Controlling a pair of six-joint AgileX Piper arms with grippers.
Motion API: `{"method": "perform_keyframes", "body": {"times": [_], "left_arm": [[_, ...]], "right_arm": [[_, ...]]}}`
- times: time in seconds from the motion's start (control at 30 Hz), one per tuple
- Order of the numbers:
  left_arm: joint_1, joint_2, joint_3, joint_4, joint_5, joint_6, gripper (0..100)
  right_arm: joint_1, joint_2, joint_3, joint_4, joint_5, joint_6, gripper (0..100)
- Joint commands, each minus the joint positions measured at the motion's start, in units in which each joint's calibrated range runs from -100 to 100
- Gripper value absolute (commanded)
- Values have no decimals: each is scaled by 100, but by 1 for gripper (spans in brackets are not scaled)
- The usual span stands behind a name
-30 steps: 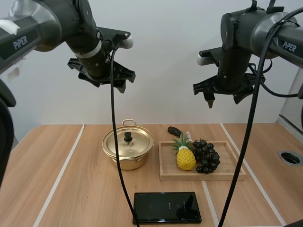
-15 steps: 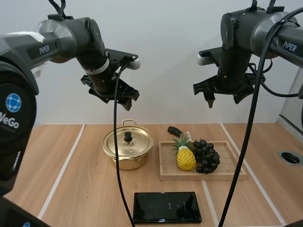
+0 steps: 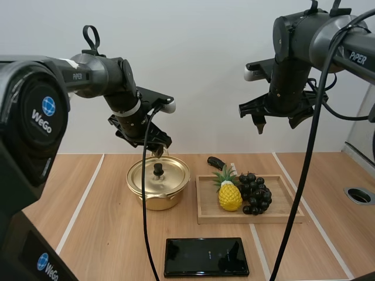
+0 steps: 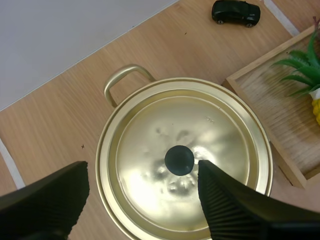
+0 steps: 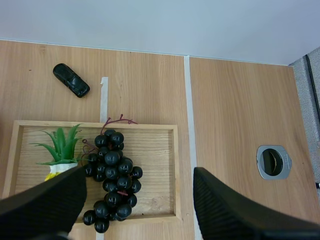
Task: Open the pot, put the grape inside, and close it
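Observation:
A gold pot stands on the table with its lid on and a black knob at the lid's middle. My left gripper hangs open just above the lid, its fingers standing wide to either side of the knob. A bunch of dark grapes lies in a wooden tray to the right of the pot. My right gripper is open high above that tray, and the grapes lie far below between its spread fingers.
A toy pineapple sits in the tray left of the grapes. A small black toy car lies behind the tray. A black phone lies near the front edge. A round hole is in the table at the right.
My left arm has come down and rightward from high on the left to just over the pot lid. The right arm has not moved.

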Motion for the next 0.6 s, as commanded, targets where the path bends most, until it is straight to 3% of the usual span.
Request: {"method": "perform_keyframes", "body": {"times": [0.0,0.57], "left_arm": [[-16,112,39,-115,-69,193,100],[-16,713,39,-759,82,859,100]], "right_arm": [[-14,-69,-3,12,11,-36,100],[-14,-69,-3,12,11,-36,100]]}}
